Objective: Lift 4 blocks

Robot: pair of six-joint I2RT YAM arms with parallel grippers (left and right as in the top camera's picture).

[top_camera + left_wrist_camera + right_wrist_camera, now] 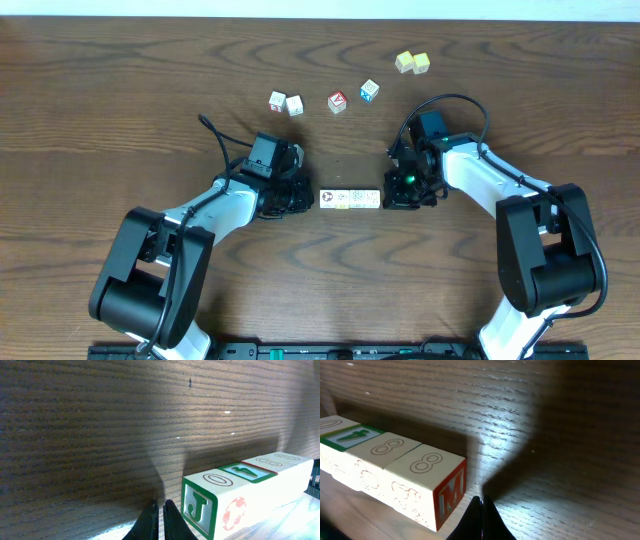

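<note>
Four white picture blocks (350, 199) lie end to end in one row on the table's middle. My left gripper (310, 197) is shut and empty, just off the row's left end. In the left wrist view its closed tips (161, 510) sit low on the wood beside the green J face of the end block (200, 506). My right gripper (389, 197) is shut and empty at the row's right end. In the right wrist view its tips (481, 506) sit next to the red M face of the last block (451, 493). I cannot tell whether either gripper touches the row.
Farther back on the wooden table stand two white cubes with pink edges (286, 103), a red-faced cube (337, 102), a blue-sided cube (369, 91) and two pale yellow cubes (412, 63). Both arms reach inward from the near corners.
</note>
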